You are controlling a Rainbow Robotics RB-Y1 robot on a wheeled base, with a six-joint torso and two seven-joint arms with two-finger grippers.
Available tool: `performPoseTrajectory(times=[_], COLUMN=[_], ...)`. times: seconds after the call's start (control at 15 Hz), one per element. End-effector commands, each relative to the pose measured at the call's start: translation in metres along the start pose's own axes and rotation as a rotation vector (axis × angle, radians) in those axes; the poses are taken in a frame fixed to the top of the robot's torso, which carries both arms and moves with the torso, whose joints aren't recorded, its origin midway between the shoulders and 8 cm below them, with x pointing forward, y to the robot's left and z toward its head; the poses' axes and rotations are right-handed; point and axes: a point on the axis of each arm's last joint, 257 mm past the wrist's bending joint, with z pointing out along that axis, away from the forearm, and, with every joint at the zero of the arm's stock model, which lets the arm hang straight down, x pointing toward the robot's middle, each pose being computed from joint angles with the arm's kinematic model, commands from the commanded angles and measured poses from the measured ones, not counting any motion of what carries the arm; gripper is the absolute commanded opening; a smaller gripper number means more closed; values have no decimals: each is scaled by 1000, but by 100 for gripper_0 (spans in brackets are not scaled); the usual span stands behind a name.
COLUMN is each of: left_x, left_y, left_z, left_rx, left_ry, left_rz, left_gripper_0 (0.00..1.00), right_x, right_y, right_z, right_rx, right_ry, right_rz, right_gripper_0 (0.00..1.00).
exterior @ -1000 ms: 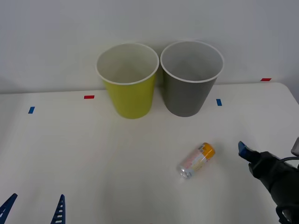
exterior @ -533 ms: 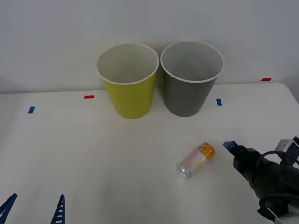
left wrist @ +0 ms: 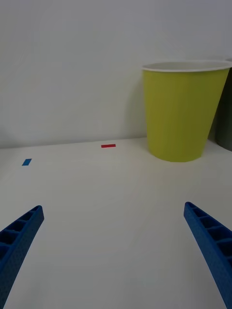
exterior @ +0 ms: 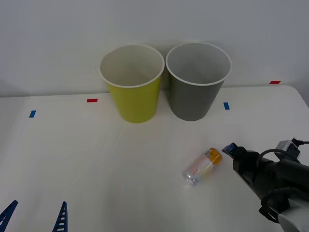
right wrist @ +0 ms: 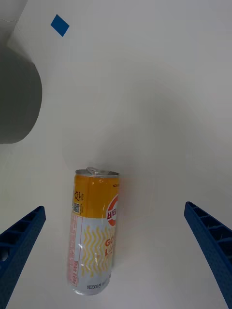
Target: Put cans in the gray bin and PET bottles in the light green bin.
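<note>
One can (exterior: 203, 166) lying flat, orange end toward gray bin (exterior: 197, 81), right end effector (right wrist: 116, 251) wide apart

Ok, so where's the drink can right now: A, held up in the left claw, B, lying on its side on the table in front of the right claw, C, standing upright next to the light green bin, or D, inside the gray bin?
B: the can lies on its side on the white table, just ahead of the open right claw, well short of the gray bin.
</note>
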Motion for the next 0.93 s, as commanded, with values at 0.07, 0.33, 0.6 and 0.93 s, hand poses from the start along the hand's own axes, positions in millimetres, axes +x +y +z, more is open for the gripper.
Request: performPoseTrajectory(times=[0.07, 0.33, 0.6, 0.93], left_x=[0, 0, 0, 0], left_y=[0, 0, 0, 0], left_z=[0, 0, 0, 0], left_rx=[0, 0, 0, 0], left_ry=[0, 0, 0, 0], left_rz=[0, 0, 0, 0], left_gripper_0=[100, 100, 100, 100], right_x=[12, 13, 19, 19], right_y=[8, 14, 25, 19], right_z=[9, 33, 34, 45], right_rx=[31, 71, 91, 153], right_ry=[82, 170, 250, 292], right_rz=[-16, -17, 52, -14], right_gripper_0=[100, 100, 100, 100])
